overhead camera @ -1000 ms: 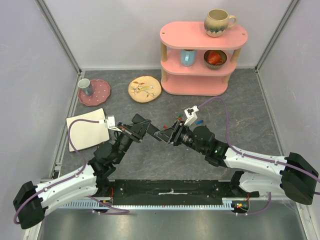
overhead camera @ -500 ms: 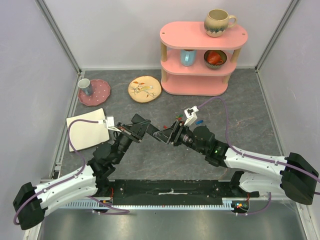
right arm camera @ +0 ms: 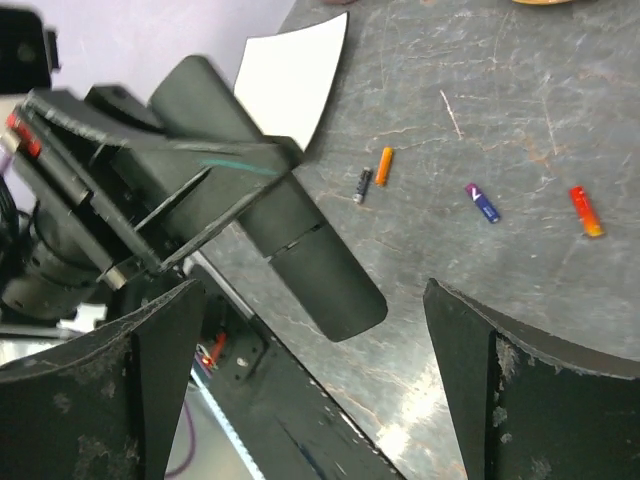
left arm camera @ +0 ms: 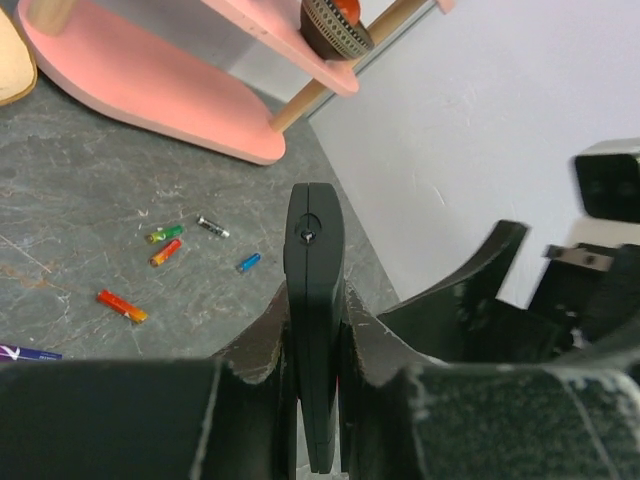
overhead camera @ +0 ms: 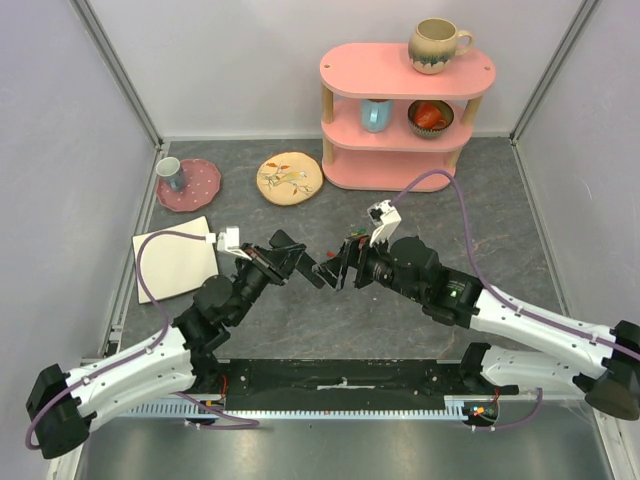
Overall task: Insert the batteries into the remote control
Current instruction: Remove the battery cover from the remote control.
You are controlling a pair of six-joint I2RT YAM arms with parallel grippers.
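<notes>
While the left pincer clamps the remote edge-up, the right pincer, wide open and empty, next needs a battery from the worktop at its one o'clock.

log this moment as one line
left gripper: shut on remote control | right gripper: open, empty, facing the remote's end | batteries: loose on table

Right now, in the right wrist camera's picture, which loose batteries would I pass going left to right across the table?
black battery → orange battery → blue battery → red battery
</notes>
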